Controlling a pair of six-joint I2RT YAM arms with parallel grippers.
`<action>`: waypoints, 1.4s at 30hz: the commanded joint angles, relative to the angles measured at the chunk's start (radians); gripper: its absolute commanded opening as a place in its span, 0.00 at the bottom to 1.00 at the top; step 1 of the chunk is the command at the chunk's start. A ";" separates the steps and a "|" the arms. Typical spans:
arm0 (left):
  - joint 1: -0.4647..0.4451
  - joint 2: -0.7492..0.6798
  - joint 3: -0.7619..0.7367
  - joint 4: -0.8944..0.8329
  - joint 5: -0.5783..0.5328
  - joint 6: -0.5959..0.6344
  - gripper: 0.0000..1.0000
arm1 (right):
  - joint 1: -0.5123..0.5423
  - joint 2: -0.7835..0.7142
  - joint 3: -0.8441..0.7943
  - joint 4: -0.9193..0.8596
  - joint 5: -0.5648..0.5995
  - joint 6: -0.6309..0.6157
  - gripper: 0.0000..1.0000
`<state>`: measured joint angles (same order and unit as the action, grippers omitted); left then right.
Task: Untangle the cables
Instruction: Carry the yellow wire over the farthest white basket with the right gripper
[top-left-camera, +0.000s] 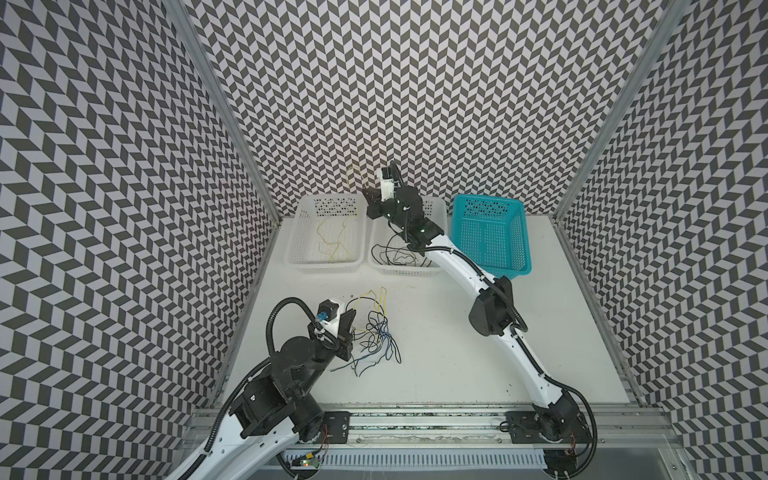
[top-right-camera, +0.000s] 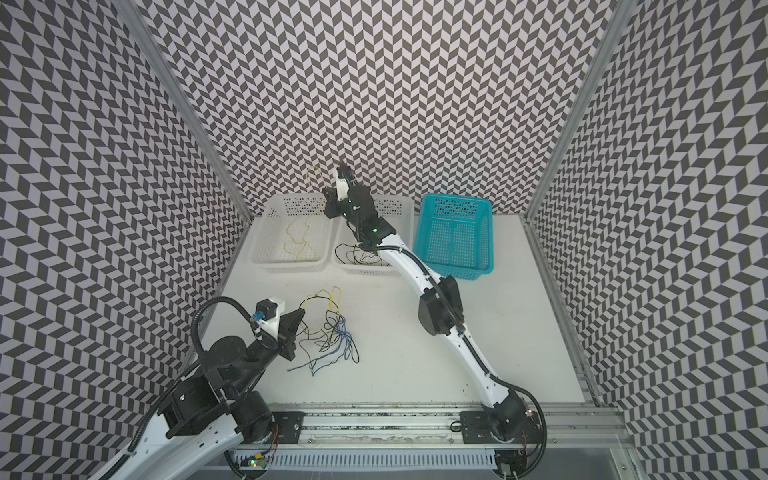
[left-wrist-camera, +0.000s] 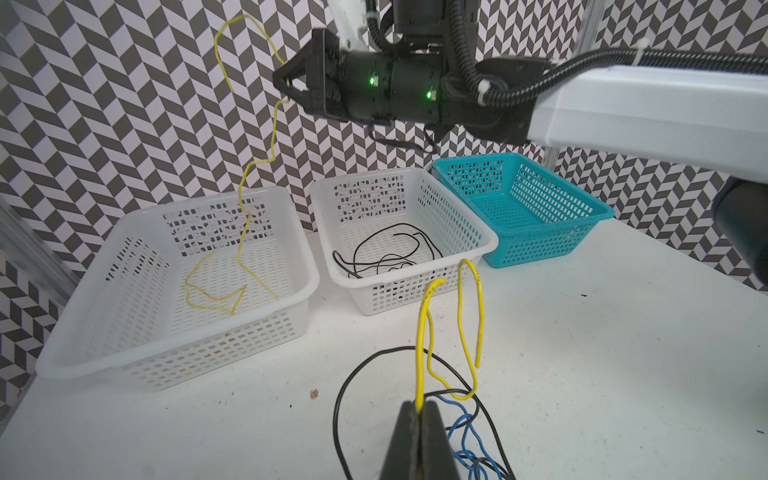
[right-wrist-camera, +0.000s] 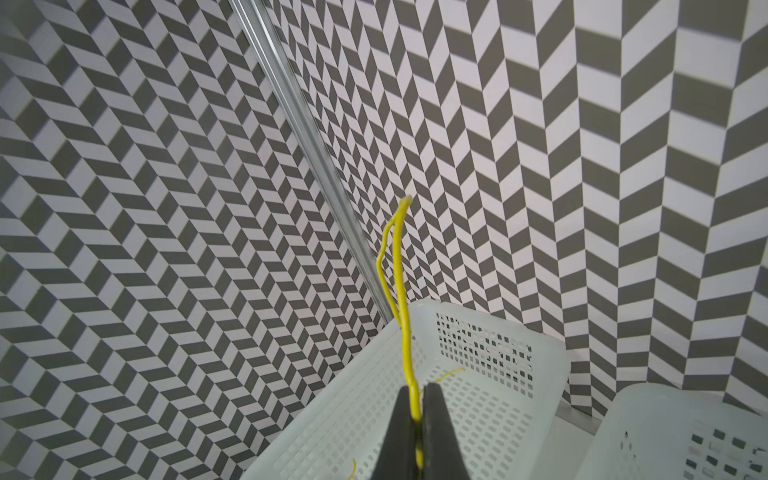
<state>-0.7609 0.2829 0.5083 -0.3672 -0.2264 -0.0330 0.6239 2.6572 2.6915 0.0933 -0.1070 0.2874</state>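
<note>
**Right pincer** (left-wrist-camera: 283, 85): raised above the far row of baskets, jaws pressed together on the hanging yellow wire (left-wrist-camera: 272, 137). In the right wrist view this wire (right-wrist-camera: 405, 332) is pinched between the two dark fingers (right-wrist-camera: 399, 432). A short loop of it rises above the jaws toward 12 o'clock. The long part drops toward 6 o'clock into the left white basket (left-wrist-camera: 309, 286), where another yellow wire (left-wrist-camera: 208, 301) lies on the floor.

**Baskets:** in a top view the left white basket (top-left-camera: 324, 266) sits at 11 o'clock on the table (top-left-camera: 457, 353). The middle white basket (top-left-camera: 399, 271) is just beside it at 12 o'clock, and the teal basket (top-left-camera: 490, 241) is at 1 o'clock. Black wires (left-wrist-camera: 386, 249) lie coiled in the middle white basket.

**Left pincer** (left-wrist-camera: 419, 405): low over the table at about 8 o'clock, jaws closed on the looped yellow wire (left-wrist-camera: 420, 353). This wire stands up from the fingertips, bends over and runs back down into the tangle of wires (top-left-camera: 376, 332).

**Tangle of wires:** it lies on the table just at 3 o'clock of the left pincer (top-left-camera: 351, 320), well apart from the baskets. Black, yellow and blue strands cross one another in it. The blue strands (left-wrist-camera: 461, 432) lie just beside the left fingers.
</note>
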 joint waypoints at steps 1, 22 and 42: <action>-0.005 -0.012 -0.013 0.042 0.005 0.013 0.00 | 0.006 0.020 0.033 0.105 -0.003 -0.007 0.00; -0.005 -0.007 -0.017 0.048 0.009 0.019 0.00 | 0.064 0.138 0.018 -0.079 -0.020 -0.106 0.00; -0.005 -0.005 -0.021 0.050 0.012 0.022 0.00 | 0.077 0.185 0.039 -0.190 -0.030 -0.148 0.00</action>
<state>-0.7609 0.2825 0.4980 -0.3515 -0.2237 -0.0223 0.6846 2.8044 2.7110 -0.0620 -0.1230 0.1795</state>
